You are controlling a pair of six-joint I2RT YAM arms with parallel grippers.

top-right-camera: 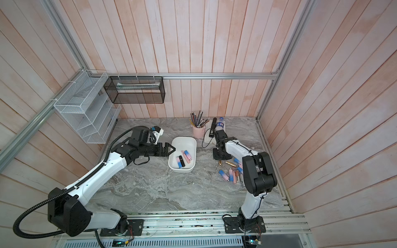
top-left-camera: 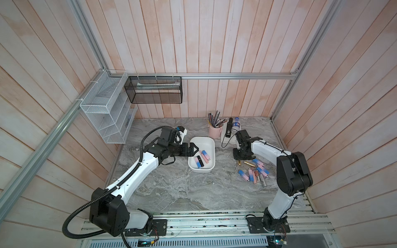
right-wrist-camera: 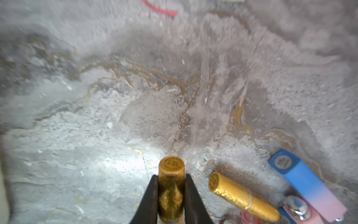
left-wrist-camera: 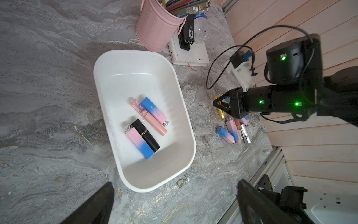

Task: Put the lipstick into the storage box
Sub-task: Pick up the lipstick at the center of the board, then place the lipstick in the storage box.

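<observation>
While the left gripper (top-left-camera: pixel 196 151) hovers with jaws spread wide and empty, the storage box (top-left-camera: pixel 211 142), a shallow white tub with rounded corners, sits just ahead of and below its tips. It holds four lipsticks (left-wrist-camera: pixel 146 135). Right gripper (right-wrist-camera: pixel 170 179) points down at the table (right-wrist-camera: pixel 116 116), jaws clamped on a gold glitter lipstick (right-wrist-camera: pixel 171 166). A second gold tube (right-wrist-camera: pixel 242 195) lies just beside the jaws.
</observation>
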